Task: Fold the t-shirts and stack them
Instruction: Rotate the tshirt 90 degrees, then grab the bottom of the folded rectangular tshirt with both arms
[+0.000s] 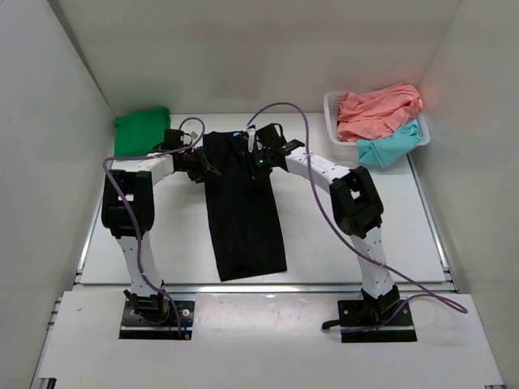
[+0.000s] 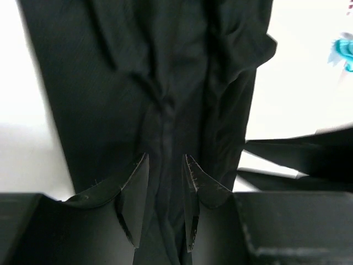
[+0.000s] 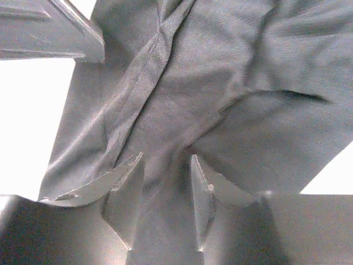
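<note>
Starting at the far left, the green shirt (image 1: 141, 131) sits folded in the back corner of the table (image 1: 349, 235), well apart from the work. Next comes the left gripper (image 2: 165, 160), low over the far end of the black shirt (image 1: 243, 219), which lies as a long narrow strip down the middle of the table. Its jaws stand part-way apart with a gathered ridge of cloth running between them; whether they pinch that ridge I cannot tell. If they do not, a lift would likely slip off and leave this end behind. Just beside it, the right gripper (image 3: 165, 157) has its jaws apart over creased cloth, gripping nothing. The main risk is an uneven pull: with one side held and the other loose, the strip could twist or its tucked-in sides fall open. The two grippers are also close together, so they could bump while closing. At the far right, the pink shirt (image 1: 377, 109) and teal shirt (image 1: 391, 146) wait in the basket (image 1: 331, 104), the teal one hanging over the rim.
</note>
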Robot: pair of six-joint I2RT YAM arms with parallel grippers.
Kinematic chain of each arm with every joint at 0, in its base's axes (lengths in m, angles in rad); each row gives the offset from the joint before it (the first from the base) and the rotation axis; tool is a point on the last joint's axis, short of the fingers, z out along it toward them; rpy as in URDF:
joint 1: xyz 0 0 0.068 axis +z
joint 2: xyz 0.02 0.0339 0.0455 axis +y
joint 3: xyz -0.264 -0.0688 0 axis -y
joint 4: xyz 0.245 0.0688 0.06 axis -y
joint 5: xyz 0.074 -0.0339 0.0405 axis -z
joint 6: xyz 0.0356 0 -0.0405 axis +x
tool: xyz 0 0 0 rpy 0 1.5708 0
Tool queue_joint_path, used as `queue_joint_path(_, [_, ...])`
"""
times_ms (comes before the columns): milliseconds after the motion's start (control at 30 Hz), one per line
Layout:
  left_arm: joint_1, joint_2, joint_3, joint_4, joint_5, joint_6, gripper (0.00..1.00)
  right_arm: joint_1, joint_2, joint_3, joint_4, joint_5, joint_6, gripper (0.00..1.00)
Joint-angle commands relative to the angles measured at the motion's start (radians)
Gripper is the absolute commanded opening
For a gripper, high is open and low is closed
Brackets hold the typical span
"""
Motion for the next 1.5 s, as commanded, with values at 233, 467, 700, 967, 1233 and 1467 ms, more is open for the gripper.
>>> queue_joint_path(233, [-0.107, -0.053, -0.069, 0.042, -0.024, -0.011, 0.41, -0.047, -0.265, -0.278, 0.108, 0.007, 0.004, 0.0])
queue_joint_path(467, [-0.172, 0.067, 0.015, -0.007, -0.047, 0.004, 0.4, -0.02, -0.31, -0.419, 0.145, -0.008, 0.047, 0.0])
queue_joint_path(700, [-0.193, 0.191, 0.186, -0.062, -0.046, 0.012, 0.4, -0.017, -0.284, -0.486, 0.137, -0.001, 0.064, 0.0])
queue_joint_path(967, [-0.222, 0.574, 0.908, -0.389, -0.04, 0.072, 0.39, -0.028, -0.21, -0.435, 0.093, 0.039, 0.065, 0.0])
queue_joint_path(1233, [-0.195, 0.709, 1.379, -0.566, 0.02, 0.01, 0.39, -0.062, -0.215, -0.263, 0.031, 0.047, 0.007, 0.0])
queue_joint_path(1467, [-0.185, 0.338, 0.981, -0.534, -0.046, 0.092, 0.44, -0.086, -0.432, -0.39, 0.044, 0.101, 0.045, 0.12])
